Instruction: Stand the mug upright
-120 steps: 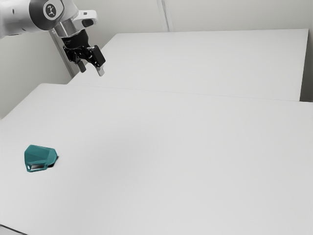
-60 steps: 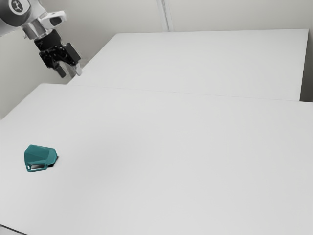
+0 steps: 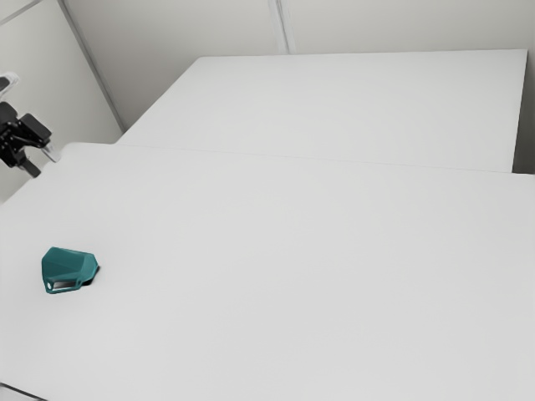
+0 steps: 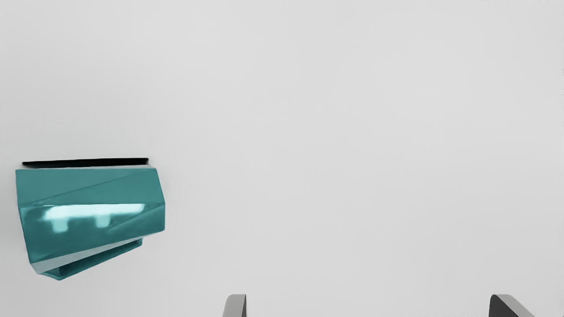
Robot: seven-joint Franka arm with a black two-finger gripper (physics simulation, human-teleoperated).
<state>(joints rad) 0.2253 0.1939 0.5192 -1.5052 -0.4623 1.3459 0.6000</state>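
White tabletop [image 3: 292, 267] before pale walls [image 3: 184, 29] holds a teal mug [image 3: 69, 269] lying on its side near the exterior view's left edge, while empty jaws [image 3: 45, 164] hang wide apart, higher and aside, best centred over it before gripping gently and turning it base-down

The mug [image 3: 68, 266] is teal, the table [image 3: 292, 276] plain white.

Teal mug [image 4: 90, 211] lies on its side, apart from the open hand [image 4: 368, 304].
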